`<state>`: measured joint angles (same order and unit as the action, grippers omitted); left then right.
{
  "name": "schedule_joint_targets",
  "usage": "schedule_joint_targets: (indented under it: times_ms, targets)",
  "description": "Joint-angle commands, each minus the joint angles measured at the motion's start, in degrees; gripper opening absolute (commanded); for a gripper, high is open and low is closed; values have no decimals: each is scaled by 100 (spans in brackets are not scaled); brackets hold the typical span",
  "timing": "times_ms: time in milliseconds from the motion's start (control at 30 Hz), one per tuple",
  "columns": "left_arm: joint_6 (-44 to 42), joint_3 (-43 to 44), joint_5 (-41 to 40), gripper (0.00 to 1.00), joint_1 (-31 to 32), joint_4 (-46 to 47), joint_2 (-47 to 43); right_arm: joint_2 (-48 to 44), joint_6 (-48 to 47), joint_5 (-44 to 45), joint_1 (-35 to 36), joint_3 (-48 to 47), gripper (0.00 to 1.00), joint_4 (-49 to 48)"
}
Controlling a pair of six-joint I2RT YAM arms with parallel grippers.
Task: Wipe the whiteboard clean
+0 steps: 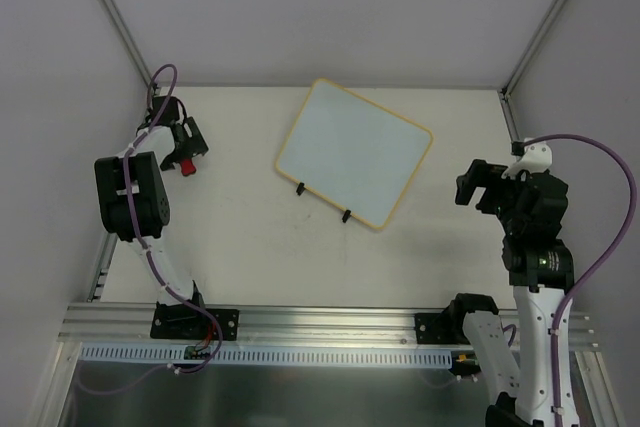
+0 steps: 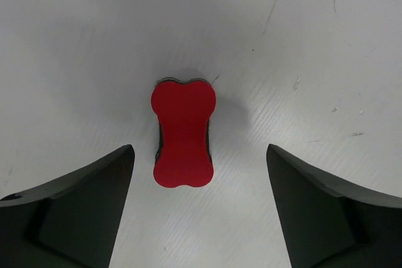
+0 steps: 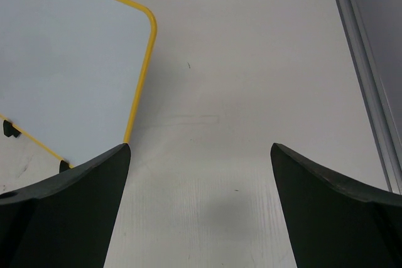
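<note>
The whiteboard lies flat on the table, near the middle and toward the far side, turned at an angle so that one corner points to the back wall. It is a rounded rectangle with a thin yellow frame. Its surface reads as an even pale white with a faint blue cast from above. Two small black clips sit on the near-left edge of the frame, one beside the other. In the right wrist view one rounded corner of the board and a stretch of its yellow edge fill the upper left, and the surface there looks plain and uniform.

The left gripper hangs over the far-left part of the table, well apart from the board. Its fingers are spread wide, and a small red block with a dark underside lies on the table between them, touching neither one. The block has a waisted, bone-like outline.

The right gripper is over the right side of the table, near the board's right corner but beside it, not over it. Its fingers are also spread wide, with only bare table between them.
</note>
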<state>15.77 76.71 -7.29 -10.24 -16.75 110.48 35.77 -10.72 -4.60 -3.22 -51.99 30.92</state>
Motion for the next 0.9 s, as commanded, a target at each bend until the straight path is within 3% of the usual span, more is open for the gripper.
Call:
schedule_joint_targets:
  times_ms: [0,67,233,500,600,867]
  targets:
    - [154,240,228,88,-75,-328,-235,-114,0,266,-3,-162,99,204]
    - [303,204,298,99,-75,-442,-456,-193,35,390,-3,-215,99,239]
    - [471,3,711,99,-66,-829,-1773,-219,44,390,15,-759,99,520]
    - [-82,-815,1081,99,-66,-1058,-5162,-561,-193,1513,612,-1428,99,617]
    - [-179,-492,931,99,-66,-1496,-5868,-702,-430,1927,884,-1709,99,696]
    - [-153,836,1012,99,13,-2490,-6618,-852,-923,2393,1447,-2368,99,723]
